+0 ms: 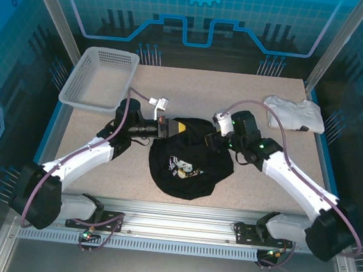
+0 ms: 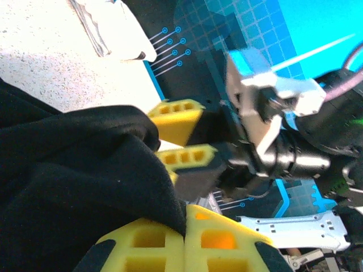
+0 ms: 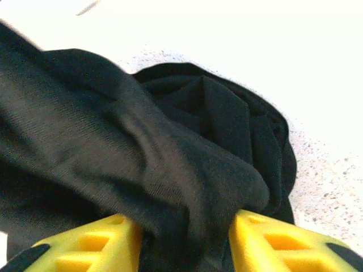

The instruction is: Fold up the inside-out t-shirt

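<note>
From my station I count one black short-sleeved cloth t-shirt (image 1: 188, 169), bunched in a heap mid-desk (image 1: 192, 92) between two tools. The left tool (image 1: 179, 129) is clenched on the shirt's upper left edge, with its yellow pads (image 2: 142, 249) pressed together on the cloth. The right tool (image 1: 215, 138) sits at the upper right edge (fingers parted, a thick fold lying between them), released as far as I can see. There is one white folded garment (image 1: 293, 113) far right and one white mesh plastic basket (image 1: 77, 87) far left.
</note>
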